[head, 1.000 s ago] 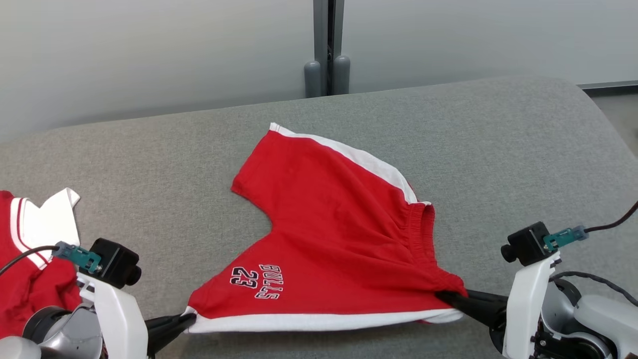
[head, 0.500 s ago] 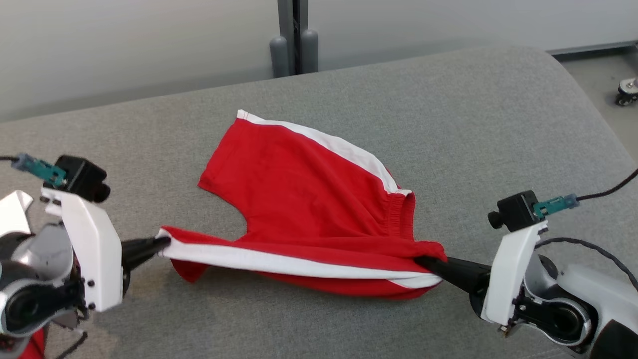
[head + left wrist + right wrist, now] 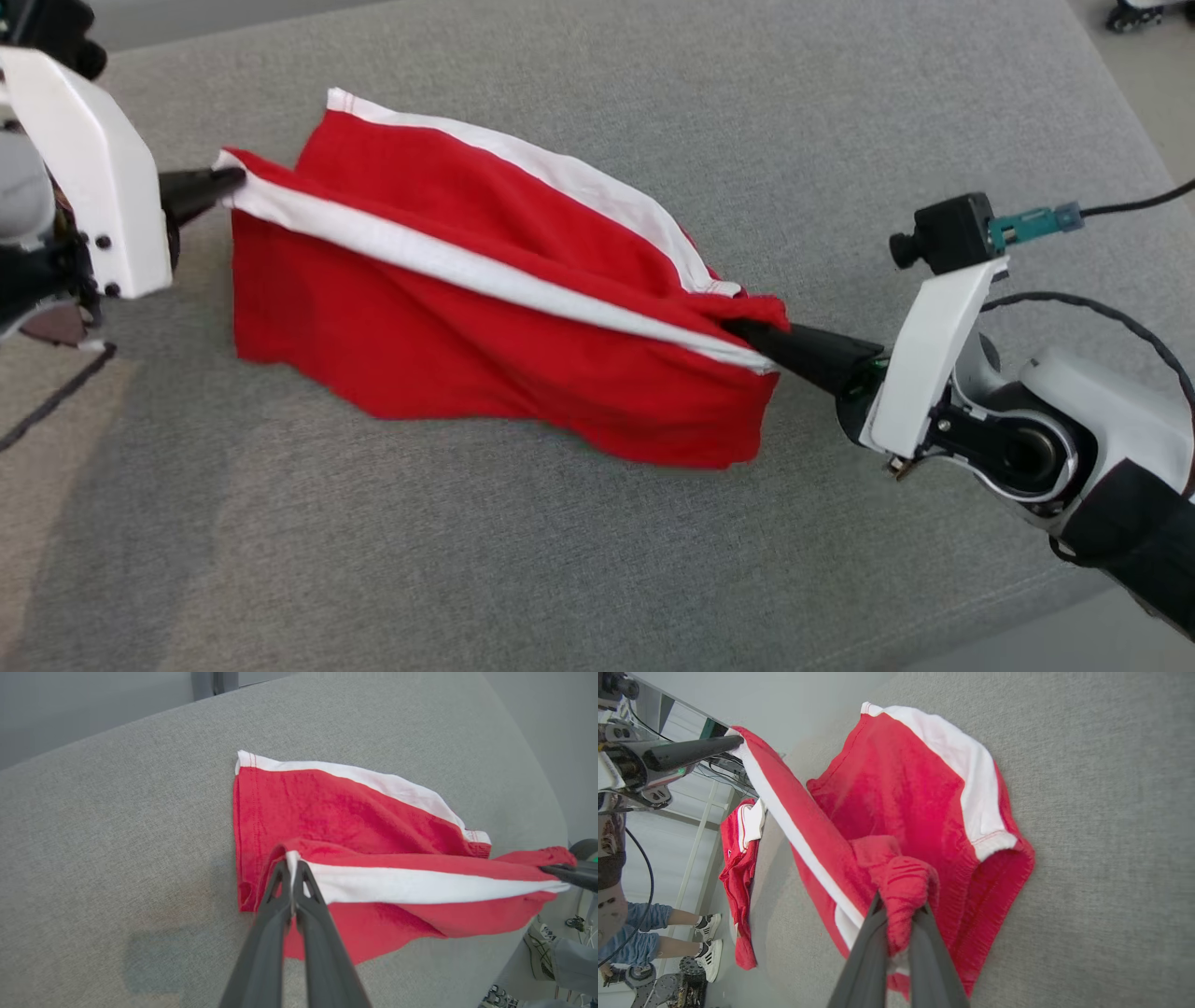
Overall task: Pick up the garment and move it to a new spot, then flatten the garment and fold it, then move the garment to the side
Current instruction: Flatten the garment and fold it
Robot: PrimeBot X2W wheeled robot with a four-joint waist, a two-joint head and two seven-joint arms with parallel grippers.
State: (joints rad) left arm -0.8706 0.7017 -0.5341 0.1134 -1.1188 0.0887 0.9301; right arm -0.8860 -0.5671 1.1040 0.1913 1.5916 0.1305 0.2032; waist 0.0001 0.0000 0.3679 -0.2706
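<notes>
Head view: the red shorts (image 3: 485,373) are shown with the near white-striped edge, flat a second ago, lifted off the grey cushion (image 3: 840,112) and stretched taut between the left gripper (image 3: 226,177) and right gripper (image 3: 738,329), both clamped on it; the far leg lies on the cushion, and folding is judged begun.

The bunched waistband of the shorts (image 3: 924,812) hides the tips of the right claw (image 3: 900,910).

My left fingers (image 3: 196,185) hold the garment (image 3: 485,308) at its left end, my right fingers (image 3: 803,350) at its right end. Its far part lies on the tabletop (image 3: 840,112), behind the edge stretched between them.
</notes>
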